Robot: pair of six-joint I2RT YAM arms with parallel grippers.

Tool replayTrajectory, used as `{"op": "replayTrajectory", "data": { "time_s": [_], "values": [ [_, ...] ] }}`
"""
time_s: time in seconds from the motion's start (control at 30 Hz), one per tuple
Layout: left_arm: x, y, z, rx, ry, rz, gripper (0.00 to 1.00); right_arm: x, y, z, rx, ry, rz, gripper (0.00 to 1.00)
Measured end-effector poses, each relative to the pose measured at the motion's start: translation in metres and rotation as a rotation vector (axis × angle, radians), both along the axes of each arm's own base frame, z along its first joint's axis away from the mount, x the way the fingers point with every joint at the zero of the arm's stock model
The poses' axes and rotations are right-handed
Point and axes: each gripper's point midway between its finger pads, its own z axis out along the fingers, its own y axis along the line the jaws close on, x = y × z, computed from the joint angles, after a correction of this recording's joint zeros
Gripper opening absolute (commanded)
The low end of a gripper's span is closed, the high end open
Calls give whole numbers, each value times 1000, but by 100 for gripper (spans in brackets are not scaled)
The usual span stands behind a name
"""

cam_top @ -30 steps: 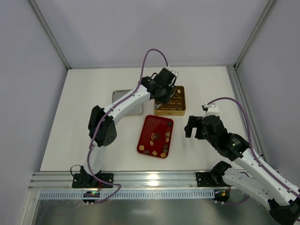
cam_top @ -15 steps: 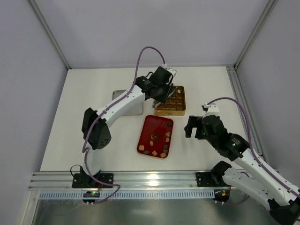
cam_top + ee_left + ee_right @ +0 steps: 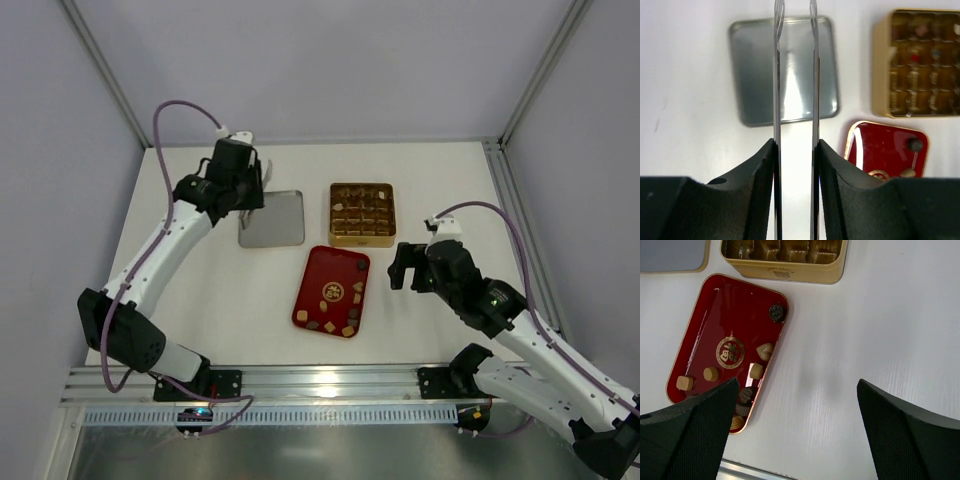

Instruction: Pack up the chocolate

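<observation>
Several small chocolates (image 3: 347, 312) in tan, cream and dark brown lie in the red tray (image 3: 318, 268); the right wrist view shows them too (image 3: 756, 370). The gold tin (image 3: 361, 213) behind the tray holds brown pieces in its grid (image 3: 920, 62). My left gripper (image 3: 247, 200) hangs over the table at the silver lid's left edge; its thin blades (image 3: 796, 10) stand slightly apart with nothing between them. My right gripper (image 3: 408, 270) is wide open and empty (image 3: 797, 430), over bare table just right of the tray.
The flat silver lid (image 3: 272, 218) lies left of the gold tin, also seen in the left wrist view (image 3: 785, 75). Frame posts and walls ring the white table. A metal rail runs along the near edge.
My left arm has swung away from above the gold tin to the far left, now by the lid. The right arm has barely moved.
</observation>
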Motion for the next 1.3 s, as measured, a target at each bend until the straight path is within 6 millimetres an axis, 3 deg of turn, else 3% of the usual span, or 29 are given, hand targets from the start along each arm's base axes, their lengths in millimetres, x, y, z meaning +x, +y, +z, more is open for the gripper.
{"op": "replayTrajectory", "data": {
  "time_s": [0.1, 0.23, 0.33, 0.6, 0.87, 1.3],
  "values": [
    [0, 60, -14, 6, 18, 159, 38, 4, 6, -1, 0, 3, 19, 100],
    [1, 126, -55, 23, 94, 333, 38, 8, 15, -3, 0, 11, 52, 100],
    [0, 158, -83, 29, 146, 419, 39, 11, 22, -3, 6, 16, 71, 100],
    [24, 204, -122, 32, 170, 529, 42, 15, 33, -4, 21, 23, 107, 100],
    [36, 238, -158, 40, 216, 583, 54, 15, 35, -1, 24, 16, 122, 100],
    [31, 249, -198, 46, 315, 605, 80, 15, 35, 0, 27, 14, 123, 100]
  ]
}}
